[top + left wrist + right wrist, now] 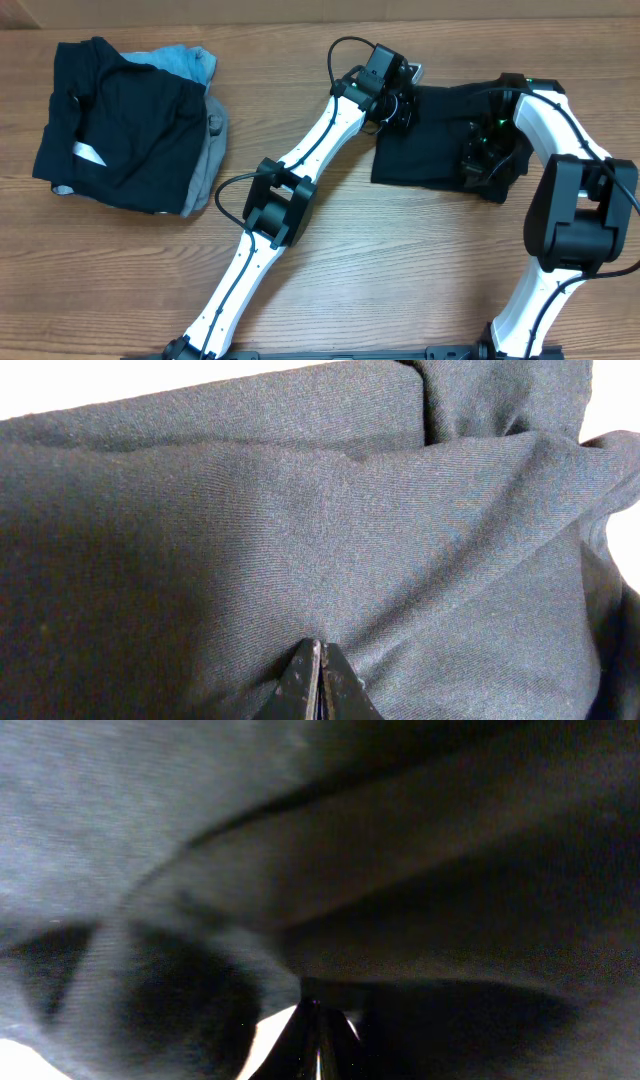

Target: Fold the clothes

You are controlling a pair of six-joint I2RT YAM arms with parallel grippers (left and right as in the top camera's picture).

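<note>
Wooden counter (400,280) carries the black T-shirt (430,145) at its right side; my left jaws and right jaws each pinch closed on its fabric.

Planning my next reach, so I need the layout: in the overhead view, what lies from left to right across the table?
The stack of garments → left arm → black T-shirt → right arm.

The T-shirt (425,150) is plain black; the table (400,270) is brown with wood grain.
</note>
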